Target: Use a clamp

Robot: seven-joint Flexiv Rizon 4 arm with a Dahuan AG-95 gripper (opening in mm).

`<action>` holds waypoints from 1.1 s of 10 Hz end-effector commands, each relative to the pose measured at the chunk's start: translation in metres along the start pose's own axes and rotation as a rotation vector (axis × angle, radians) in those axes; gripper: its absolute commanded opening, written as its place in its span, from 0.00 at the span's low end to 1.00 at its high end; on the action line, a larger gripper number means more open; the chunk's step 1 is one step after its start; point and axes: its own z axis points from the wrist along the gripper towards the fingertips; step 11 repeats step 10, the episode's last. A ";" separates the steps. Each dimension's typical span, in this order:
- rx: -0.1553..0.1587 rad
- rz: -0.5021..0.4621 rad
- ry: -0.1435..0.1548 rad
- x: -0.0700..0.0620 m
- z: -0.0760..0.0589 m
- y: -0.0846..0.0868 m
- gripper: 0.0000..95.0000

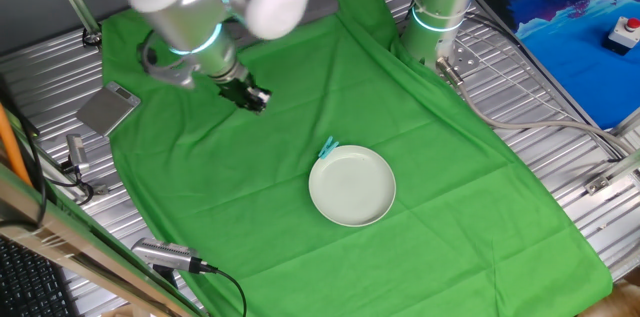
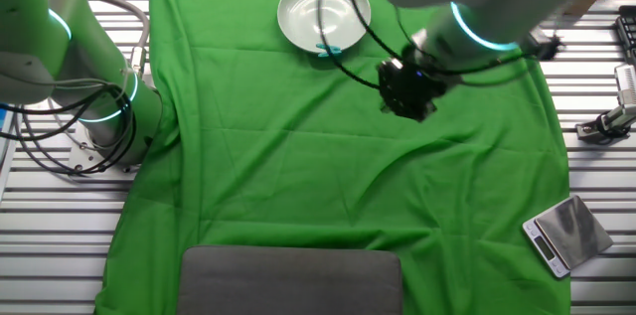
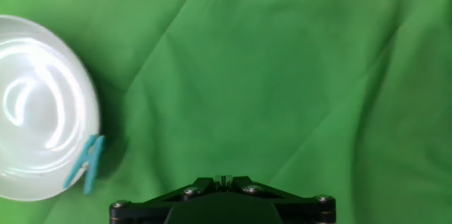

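Green wrinkled cloth [image 1: 300, 157] covers the table under the plate and clamp. A round white ceramic plate [image 1: 352, 187] lies flat on the cloth. The small teal plastic clothespin-style clamp [image 3: 86, 163] sits at the plate's rim, its jaw end touching the rim and its V-shaped legs pointing out over the cloth. In the hand view the clamp overlaps the plate edge; whether it grips the rim or merely rests against it cannot be told.

The black two-finger gripper [image 1: 250, 96] hangs above bare cloth, well apart from the plate and clear of the clamp. It holds nothing. Its fingers stand together.

A grey digital scale [image 2: 564, 236] lies off the cloth edge, far from the plate.
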 end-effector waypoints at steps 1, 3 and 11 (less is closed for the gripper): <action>-0.016 -0.057 0.018 -0.005 0.006 -0.014 0.00; -0.015 -0.065 0.026 -0.004 0.010 -0.019 0.00; 0.035 -0.020 0.071 -0.005 0.010 -0.017 0.00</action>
